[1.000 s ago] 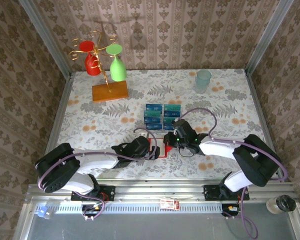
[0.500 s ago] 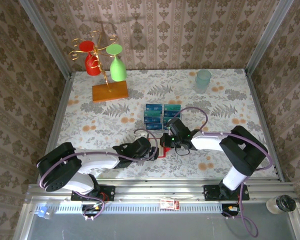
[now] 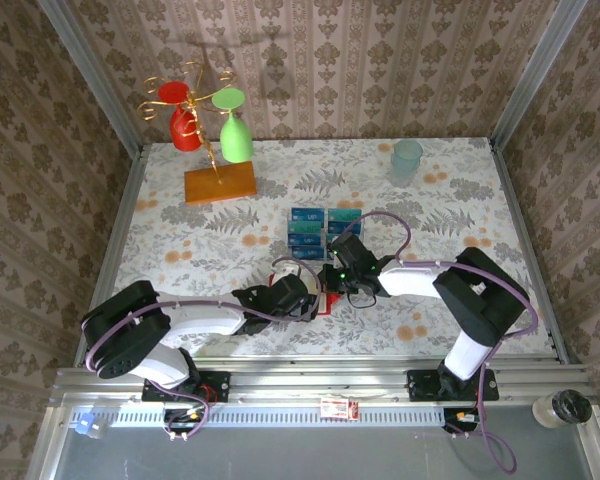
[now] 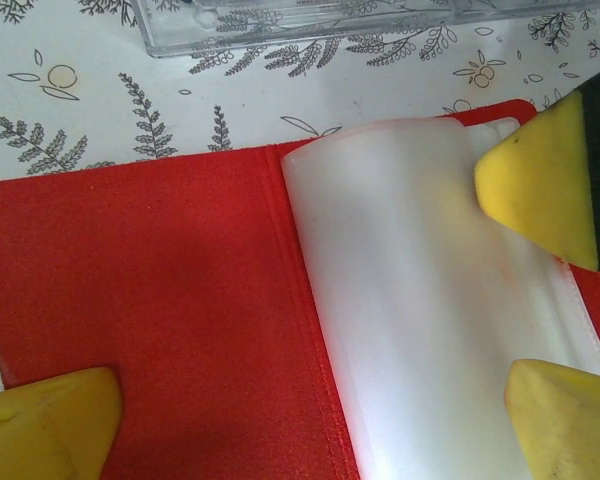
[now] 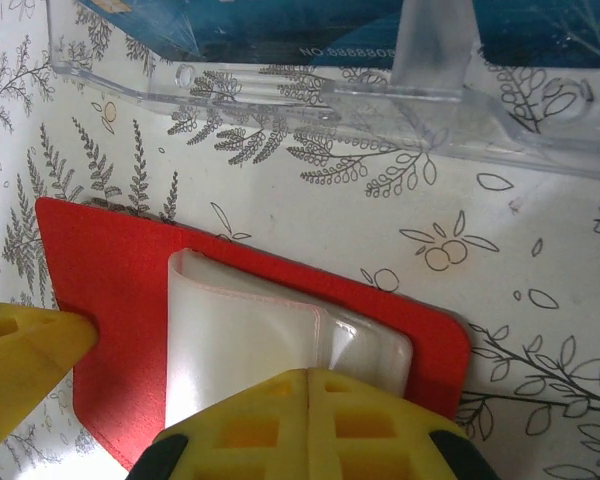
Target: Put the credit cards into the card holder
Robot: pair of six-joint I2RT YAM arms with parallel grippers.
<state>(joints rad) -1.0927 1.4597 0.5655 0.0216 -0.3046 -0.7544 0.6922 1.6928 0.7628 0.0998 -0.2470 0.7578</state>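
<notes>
Fern-printed table (image 3: pixel 180 240), damask wallpaper (image 3: pixel 380 60) around, red card holder (image 4: pixel 160 300) laid open, straddled by wide-open left gripper (image 4: pixel 315 400), right gripper (image 5: pixel 309 385) closed against its clear sleeve (image 5: pixel 240 340), blue credit cards (image 3: pixel 307 232) seen racked overhead.

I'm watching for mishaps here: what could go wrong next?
The right gripper, jaws shut, seems to pinch the clear sleeve; a pull may tear it or drag the wallet. The open left gripper spans the wallet; a slip could let it fold shut.
</notes>
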